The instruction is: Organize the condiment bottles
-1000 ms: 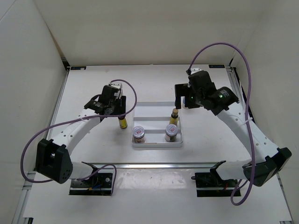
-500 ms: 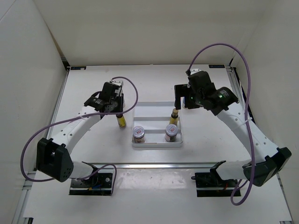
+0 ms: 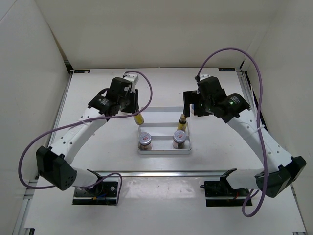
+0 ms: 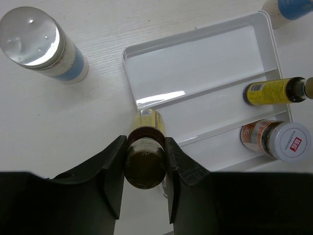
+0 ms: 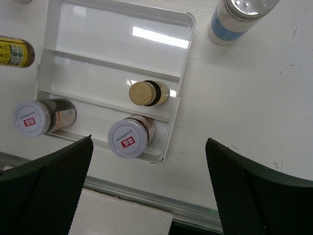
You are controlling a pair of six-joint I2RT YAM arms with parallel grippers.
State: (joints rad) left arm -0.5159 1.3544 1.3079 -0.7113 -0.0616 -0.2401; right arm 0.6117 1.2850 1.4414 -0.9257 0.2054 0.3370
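My left gripper (image 4: pixel 145 143) is shut on the dark cap of a slim yellow bottle (image 4: pixel 145 155), which hangs at the white tray's (image 4: pixel 195 58) left edge; from above, this bottle (image 3: pixel 139 118) looks tilted. A second yellow bottle (image 5: pixel 147 93) stands in the tray's middle lane at the right end. Two silver-lidded jars (image 5: pixel 128 138) (image 5: pixel 38 118) stand in the near lane. One white, blue-banded bottle (image 4: pixel 43 45) stands on the table left of the tray, another (image 5: pixel 237 18) beyond its right side. My right gripper (image 5: pixel 149 143) hovers open above the tray's right end, holding nothing.
The tray's (image 3: pixel 164 113) far lane holds nothing. A metal rail (image 3: pixel 161 173) runs along the table's near edge, and white walls enclose the table on three sides. In the top view both white bottles are at least partly hidden under the arms.
My left gripper has shut on the yellow bottle and carried it right and away from me, from the table to the tray's left edge. The right gripper has barely moved.
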